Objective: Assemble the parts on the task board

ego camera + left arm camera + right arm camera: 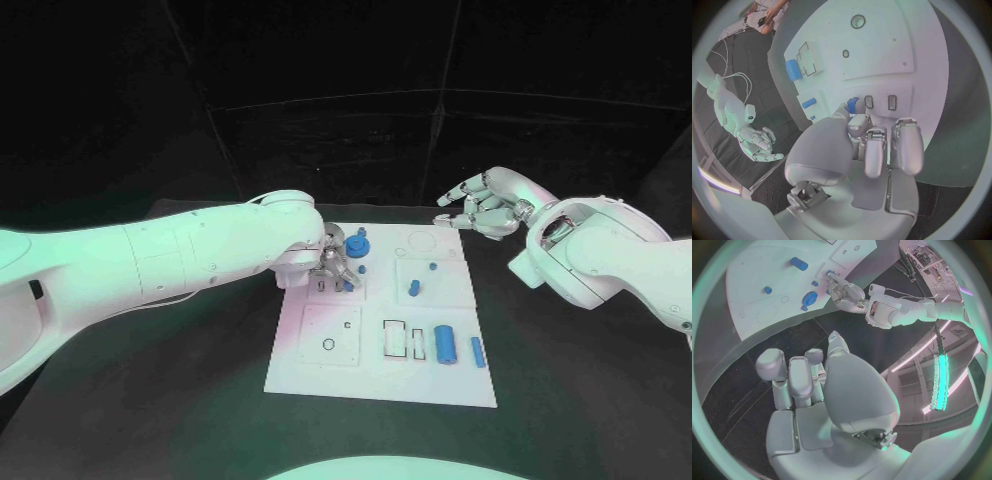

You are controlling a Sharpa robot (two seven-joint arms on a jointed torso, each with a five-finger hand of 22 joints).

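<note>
The left robot hand (335, 268) pinches a small blue plastic part (852, 105) at the far-left part of the flat white task board (378, 375). The right robot hand (486, 208), fingers spread and empty, hovers well apart over the black counter (577, 370), so the left is nearer.

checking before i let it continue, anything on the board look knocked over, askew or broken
Nothing stands out. The task board lies flat on the table, and the blue parts on it sit tidily. The left hand works at one part near the far edge; the right hand hovers off the board.
</note>
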